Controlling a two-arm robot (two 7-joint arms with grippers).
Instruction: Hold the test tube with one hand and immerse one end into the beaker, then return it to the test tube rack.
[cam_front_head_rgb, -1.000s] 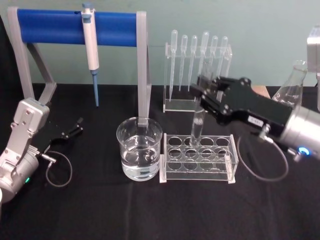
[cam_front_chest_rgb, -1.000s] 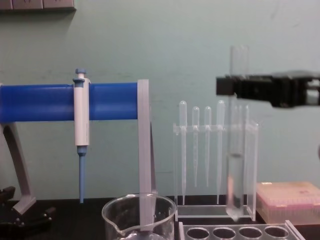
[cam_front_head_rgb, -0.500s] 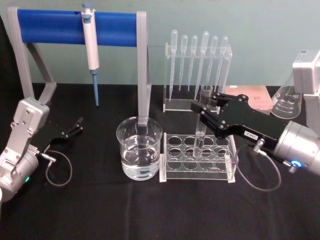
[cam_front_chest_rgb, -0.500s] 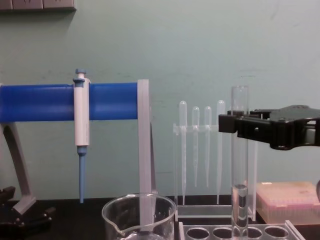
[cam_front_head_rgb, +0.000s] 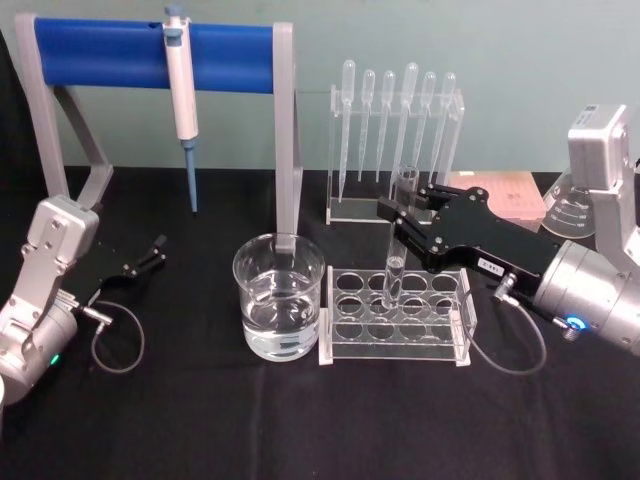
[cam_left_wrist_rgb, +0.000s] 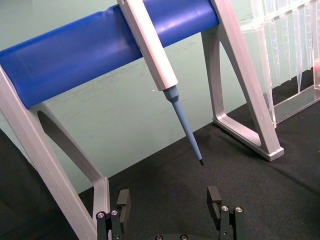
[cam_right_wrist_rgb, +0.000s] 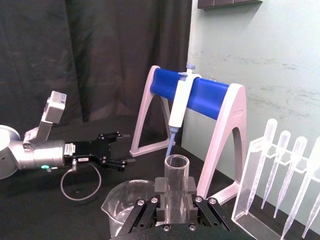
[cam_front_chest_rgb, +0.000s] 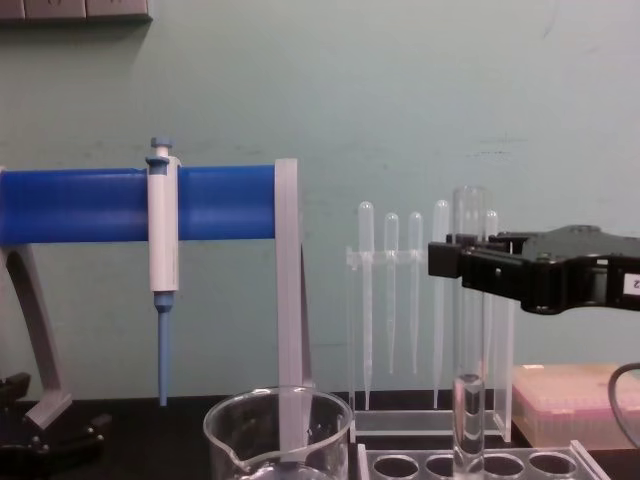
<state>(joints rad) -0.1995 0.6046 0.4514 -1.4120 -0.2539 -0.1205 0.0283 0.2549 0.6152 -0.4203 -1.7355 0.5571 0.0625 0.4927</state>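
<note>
My right hand (cam_front_head_rgb: 402, 215) is clamped on the upright test tube (cam_front_head_rgb: 396, 262), whose lower end is just above a hole of the clear rack (cam_front_head_rgb: 396, 316) beside the beaker (cam_front_head_rgb: 279, 296). I judge release remains. My left hand (cam_front_head_rgb: 150, 254) rests parked, fingers apart.

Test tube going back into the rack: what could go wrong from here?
1. The right gripper grips the test tube near its top; its low end, still above a rack hole, could catch the edge and tilt.
2. Opening too soon might drop the glass.
3. The beaker stands right beside the rack; a sideways retreat could knock it.
</note>
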